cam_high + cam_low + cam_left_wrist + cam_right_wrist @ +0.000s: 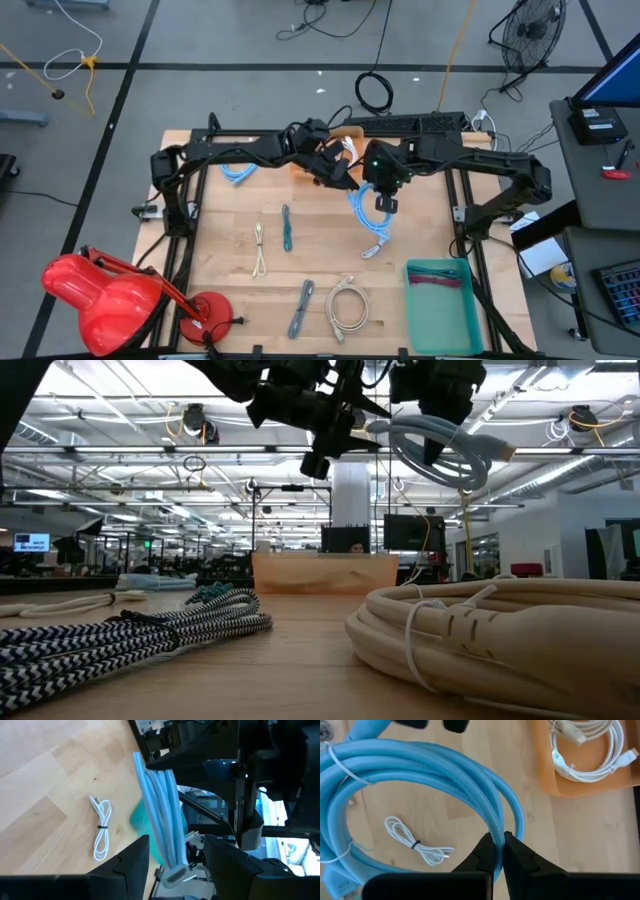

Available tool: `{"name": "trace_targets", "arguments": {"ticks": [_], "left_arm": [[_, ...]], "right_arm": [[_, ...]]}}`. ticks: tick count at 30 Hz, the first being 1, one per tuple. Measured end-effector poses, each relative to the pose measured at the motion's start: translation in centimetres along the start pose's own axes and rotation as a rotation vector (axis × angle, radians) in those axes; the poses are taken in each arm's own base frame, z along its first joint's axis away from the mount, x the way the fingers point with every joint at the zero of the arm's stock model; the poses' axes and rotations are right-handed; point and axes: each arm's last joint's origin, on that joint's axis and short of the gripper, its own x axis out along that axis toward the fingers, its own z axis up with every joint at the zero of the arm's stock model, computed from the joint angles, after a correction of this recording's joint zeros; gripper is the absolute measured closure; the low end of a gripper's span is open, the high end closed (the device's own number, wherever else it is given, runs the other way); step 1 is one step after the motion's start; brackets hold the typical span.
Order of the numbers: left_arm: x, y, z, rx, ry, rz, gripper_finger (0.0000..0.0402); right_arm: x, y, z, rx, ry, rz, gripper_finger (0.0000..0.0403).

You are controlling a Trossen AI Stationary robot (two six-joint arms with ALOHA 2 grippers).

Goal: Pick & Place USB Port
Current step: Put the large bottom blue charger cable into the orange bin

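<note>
High: right gripper (384, 204) above table (230, 300) centre, light blue cable coil (368, 222) hanging from it. Left gripper (338, 176) close beside.
Low: coil (440, 452) lifted clear of table.
Left wrist: left fingers (131, 865) apart, holding nothing.
Right wrist: fingers (484, 854) pinched nearly closed on coil strand (445, 770).

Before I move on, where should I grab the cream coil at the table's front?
Probably from straight above, pinching the cream coil across its bundled strands on the side facing the teal tray: it lies flat, and the braided cable crowds its other side. Right gripper holds the blue cable.
</note>
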Motion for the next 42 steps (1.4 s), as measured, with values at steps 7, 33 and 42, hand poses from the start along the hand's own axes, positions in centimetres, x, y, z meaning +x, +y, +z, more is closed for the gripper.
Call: {"name": "trace_targets", "arguments": {"ticks": [7, 33, 42], "left_arm": [[0.4, -0.4, -0.3, 0.004, -0.010, -0.012, 0.0211], [3.8, 0.7, -1.8, -0.024, 0.060, -0.019, 0.0211], [3.1, 1.2, -1.0, -0.052, 0.091, -0.029, 0.0211]], "right_arm": [[0.5, 0.0, 0.4, -0.004, -0.009, 0.008, 0.0394], [1.0, 0.1, 0.5, 0.019, 0.010, 0.034, 0.0394], [1.0, 0.1, 0.2, 0.023, 0.040, 0.022, 0.0394]]}}
